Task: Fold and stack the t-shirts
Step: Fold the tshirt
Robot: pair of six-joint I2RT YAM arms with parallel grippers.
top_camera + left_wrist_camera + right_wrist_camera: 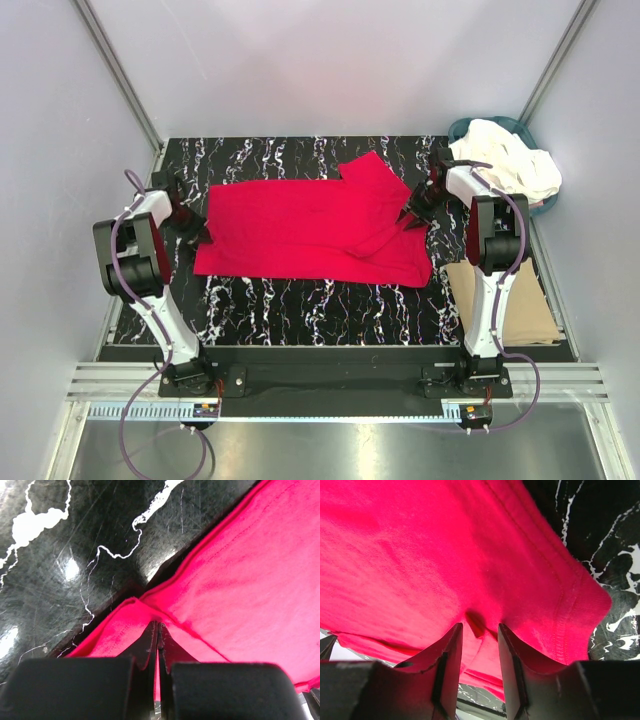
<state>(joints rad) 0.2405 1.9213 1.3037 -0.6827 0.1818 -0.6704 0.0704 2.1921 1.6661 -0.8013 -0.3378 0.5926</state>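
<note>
The red t-shirt [310, 225] lies spread across the black marbled table [300, 300], one sleeve pointing to the back right. At the shirt's left edge my left gripper [197, 232] is low on the table. In the left wrist view its jaws [159, 625] are shut on a raised fold of the red hem [125, 625]. My right gripper [412, 215] is at the shirt's right end. Its fingers [480, 627] stand apart with a bunched ridge of red cloth [420, 555] between them. Cream-white t-shirts [505, 160] are heaped at the back right.
The white shirts lie in a teal round basket [470, 128] at the table's back right corner. A flat tan cardboard sheet [530, 300] lies right of the right arm. Grey walls close in the table on three sides.
</note>
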